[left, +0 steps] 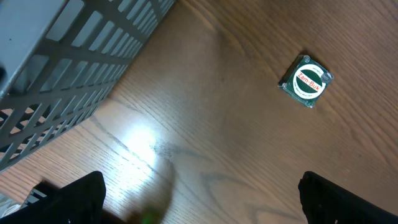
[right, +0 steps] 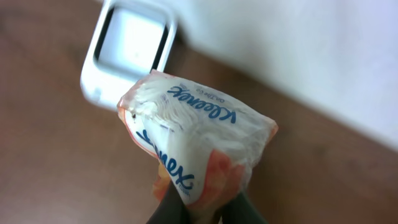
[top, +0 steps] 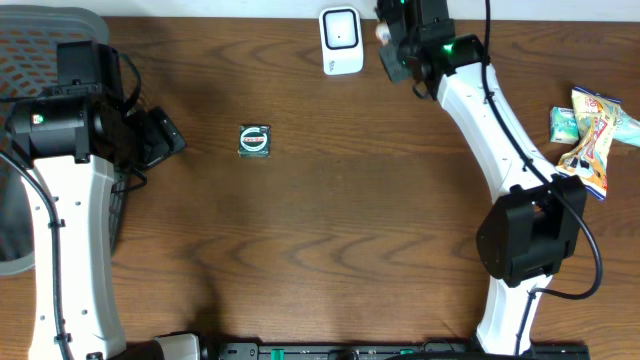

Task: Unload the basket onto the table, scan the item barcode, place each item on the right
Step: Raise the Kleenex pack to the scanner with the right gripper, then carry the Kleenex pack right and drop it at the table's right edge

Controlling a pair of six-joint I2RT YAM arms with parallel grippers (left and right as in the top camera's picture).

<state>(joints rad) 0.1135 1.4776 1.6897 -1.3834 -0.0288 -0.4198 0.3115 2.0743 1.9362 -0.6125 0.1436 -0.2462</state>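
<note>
White tissue pack (right: 196,140) is pinched in your right jaws and held near the scanner (right: 127,53), so pickup looks done and the scan remains, while your left jaws gape empty over the worktop (left: 249,143).

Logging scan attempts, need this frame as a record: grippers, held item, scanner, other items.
right gripper: shut on Kleenex pack
pack position: held just right of scanner
barcode: not visible in any view
left gripper: open, empty, beside grey basket
scanner: white, at far table edge
other items: green tin mid-table, untouched; snack packets at right edge
</note>
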